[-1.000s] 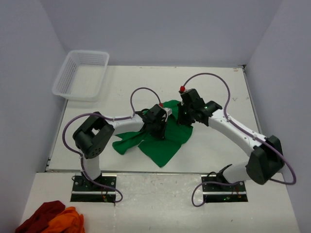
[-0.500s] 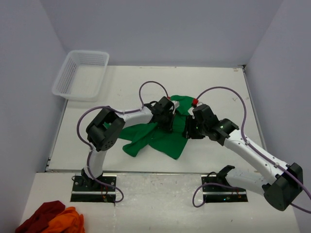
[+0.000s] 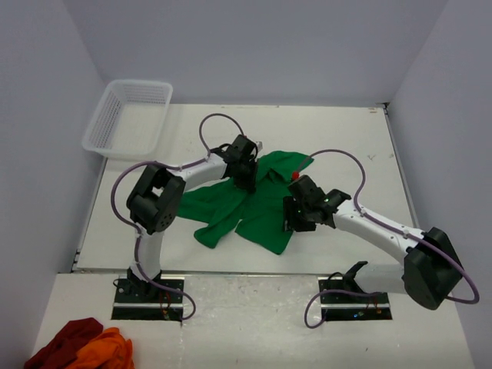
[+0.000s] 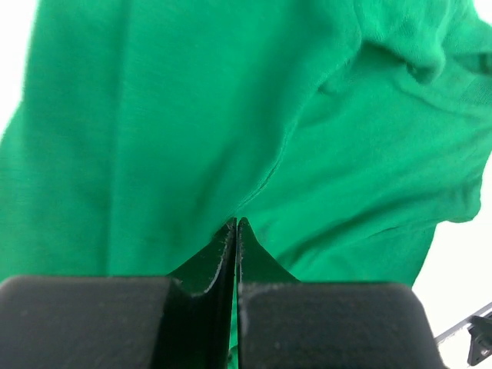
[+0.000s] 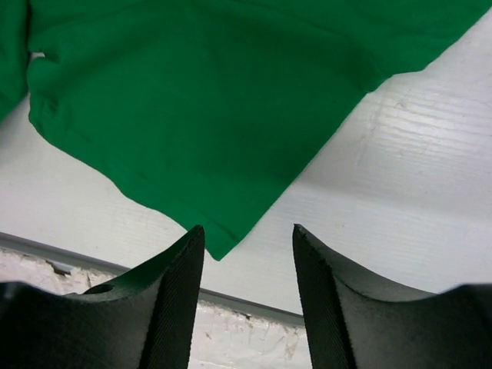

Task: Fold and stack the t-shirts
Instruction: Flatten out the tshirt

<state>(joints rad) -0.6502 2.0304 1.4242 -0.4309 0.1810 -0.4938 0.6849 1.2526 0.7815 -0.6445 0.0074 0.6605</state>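
Observation:
The bright green t-shirt (image 3: 261,219) lies crumpled and partly spread in the middle of the white table. My left gripper (image 3: 247,181) is moving over its far upper part. In the left wrist view this gripper (image 4: 236,221) is shut, with a sliver of green cloth (image 4: 192,115) pinched between the jaws and a crease running away from the tips. My right gripper (image 3: 289,218) hangs over the shirt's near right side. The right wrist view shows it (image 5: 247,232) open and holding nothing, just above a pointed corner of the shirt (image 5: 192,100).
A clear plastic basket (image 3: 127,119) stands at the far left corner of the table. Dark red and orange cloths (image 3: 81,346) lie off the table at the near left. The table's front edge (image 5: 231,298) is close below the right gripper.
The right gripper has opened, let go of the shirt and moved nearer. The left gripper, still shut, has swung back left and farther away, and the shirt lies more spread out.

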